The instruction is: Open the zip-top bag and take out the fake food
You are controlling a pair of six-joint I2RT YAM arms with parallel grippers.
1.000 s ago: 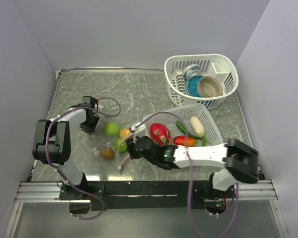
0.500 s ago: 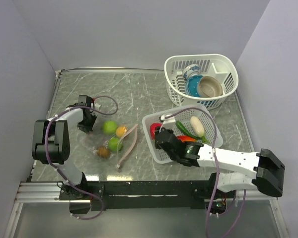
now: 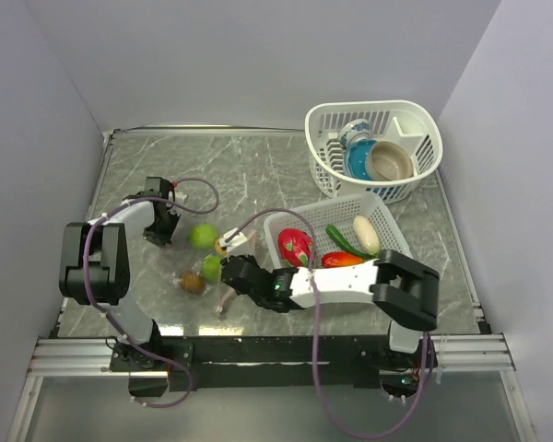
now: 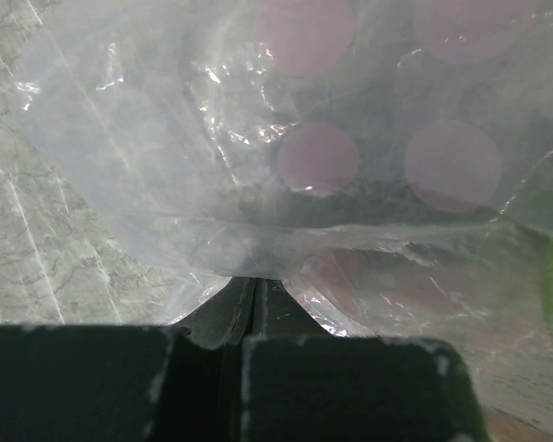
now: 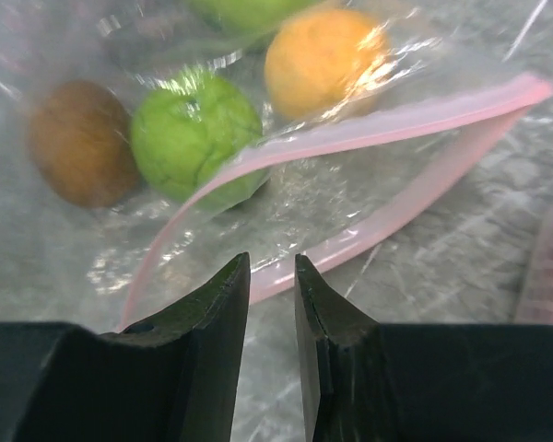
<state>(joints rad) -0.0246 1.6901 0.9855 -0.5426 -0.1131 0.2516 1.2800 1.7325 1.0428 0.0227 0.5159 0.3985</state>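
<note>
The clear zip-top bag [image 3: 178, 261] lies on the left of the table with its pinkish zip strip [image 5: 387, 221] gaping open. Inside it sit fake food pieces: two green balls [image 3: 203, 237] [image 5: 195, 133], an orange [image 5: 323, 57] and a brown kiwi-like piece [image 5: 78, 143]. My left gripper [image 4: 255, 281] is shut on the bag's far corner film [image 4: 304, 157]. My right gripper [image 5: 270, 262] hovers just short of the near zip lip, its jaws a little apart with nothing between them. In the top view the right gripper [image 3: 226, 268] is beside the near green ball.
A rectangular white basket [image 3: 398, 241] at centre right holds a red fruit [image 3: 296, 247], a red piece [image 3: 341, 261], a green vegetable [image 3: 339, 238] and a cream oblong [image 3: 366, 234]. Behind it a round white basket [image 3: 415, 110] holds a blue-patterned cup [image 3: 355, 138] and tan bowl [image 3: 390, 161].
My right gripper swung over the rectangular basket's near-left corner, then came back left to the bag's mouth. The left gripper has kept its hold on the bag.
</note>
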